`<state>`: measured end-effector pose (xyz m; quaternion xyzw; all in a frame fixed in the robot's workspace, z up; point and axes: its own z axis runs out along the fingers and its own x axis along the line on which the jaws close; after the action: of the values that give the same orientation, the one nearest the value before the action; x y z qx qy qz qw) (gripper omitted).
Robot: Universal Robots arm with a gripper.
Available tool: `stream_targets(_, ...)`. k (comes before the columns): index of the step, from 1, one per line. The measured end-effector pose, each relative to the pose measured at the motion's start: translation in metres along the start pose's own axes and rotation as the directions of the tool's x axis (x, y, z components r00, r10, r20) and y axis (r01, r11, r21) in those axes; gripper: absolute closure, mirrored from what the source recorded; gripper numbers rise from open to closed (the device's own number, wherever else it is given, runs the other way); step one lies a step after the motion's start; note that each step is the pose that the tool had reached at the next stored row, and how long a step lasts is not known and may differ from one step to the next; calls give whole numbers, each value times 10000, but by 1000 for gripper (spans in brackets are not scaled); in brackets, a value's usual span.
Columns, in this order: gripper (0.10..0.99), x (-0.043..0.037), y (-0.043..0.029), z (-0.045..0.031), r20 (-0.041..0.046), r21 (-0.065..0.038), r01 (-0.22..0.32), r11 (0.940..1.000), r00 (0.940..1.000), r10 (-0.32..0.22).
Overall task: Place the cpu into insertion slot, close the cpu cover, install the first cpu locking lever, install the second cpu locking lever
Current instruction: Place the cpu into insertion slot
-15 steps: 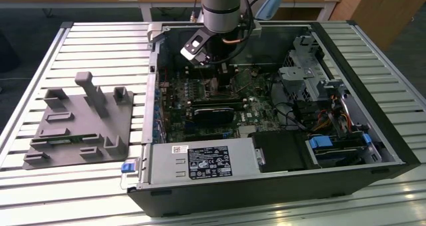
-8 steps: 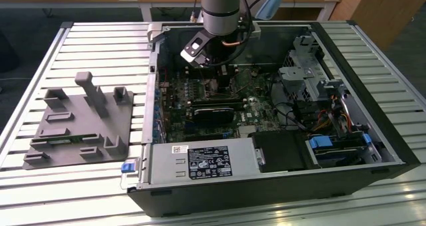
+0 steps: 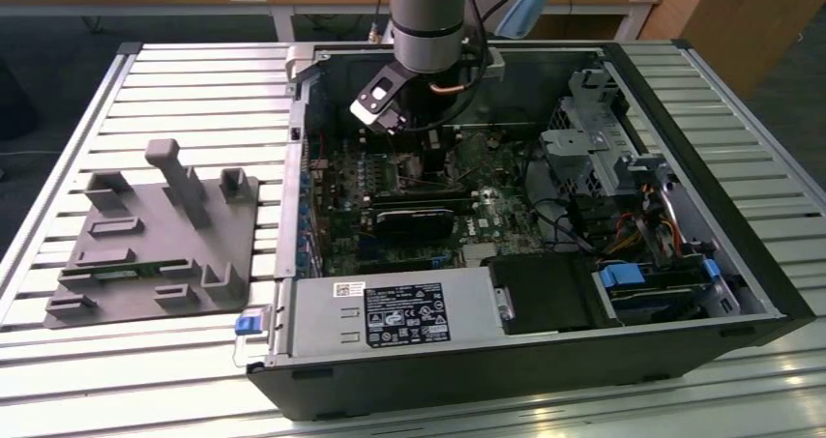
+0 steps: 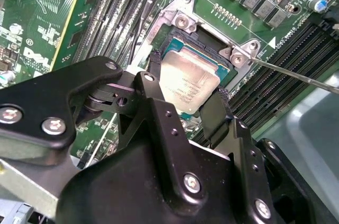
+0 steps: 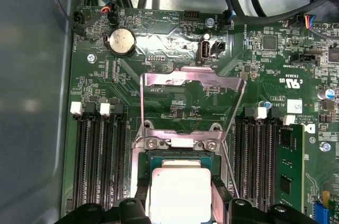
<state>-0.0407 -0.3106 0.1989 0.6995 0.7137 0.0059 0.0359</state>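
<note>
**A:** Cpu (image 4: 190, 75) going in: any advice?

**B:** I'd say level with the motherboard (image 5: 95, 75), clear of the upright cover (image 5: 175, 79), square to the slot (image 4: 181, 20), no force. The fingers (image 4: 214, 115) clamp its two sides right at the slot; I can't tell whether it's seated.

**A:** Its look?

**B:** Small flat square, dull silver-grey top, thin green edge.

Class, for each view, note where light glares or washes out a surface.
Exterior view: the table's slats glare white. First wrist view: the chip washes out nearly white; the raised cover gleams pink. Second wrist view: soft sheen on the chip.
</note>
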Motion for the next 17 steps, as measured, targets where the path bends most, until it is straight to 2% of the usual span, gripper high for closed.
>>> stream_targets(17,545,1,-5,64,6,6,-4,10000,10000,4)
